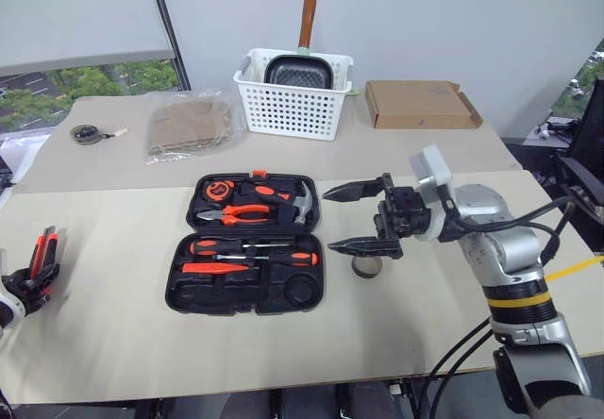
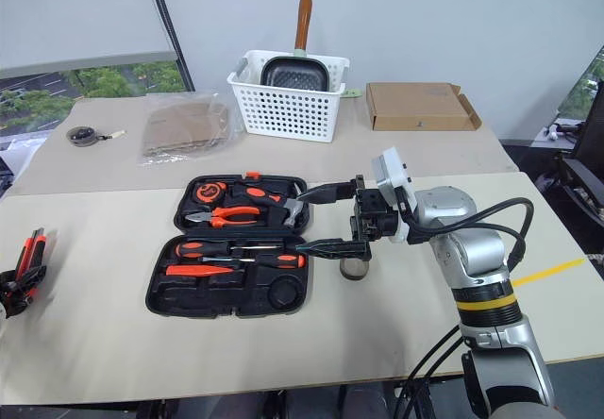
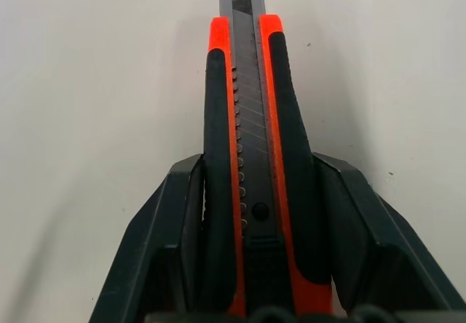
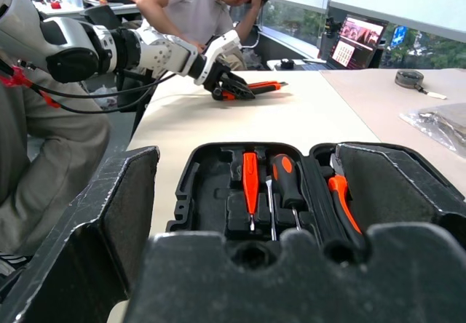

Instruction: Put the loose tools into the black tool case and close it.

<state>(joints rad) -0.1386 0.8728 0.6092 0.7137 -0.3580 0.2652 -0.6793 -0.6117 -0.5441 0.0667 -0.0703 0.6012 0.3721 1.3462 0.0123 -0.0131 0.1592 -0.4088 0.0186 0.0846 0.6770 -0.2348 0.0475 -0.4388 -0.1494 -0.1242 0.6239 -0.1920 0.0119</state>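
Here the left hand [image 3: 251, 265] clamps the utility knife [image 3: 247, 119]; the right hand [image 1: 357, 218] gapes beside the tool case [image 1: 247, 287]

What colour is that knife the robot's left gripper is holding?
Orange and black, with a grey blade slider; the utility knife shows best in the left wrist view.

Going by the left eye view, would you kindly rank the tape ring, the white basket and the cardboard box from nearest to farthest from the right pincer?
1. Tape ring: on the table just beneath the right pincer, beside the tool case.
2. White basket: farther back, behind the case.
3. Cardboard box: at the far right; nearly as close as the basket, so this order is tentative.
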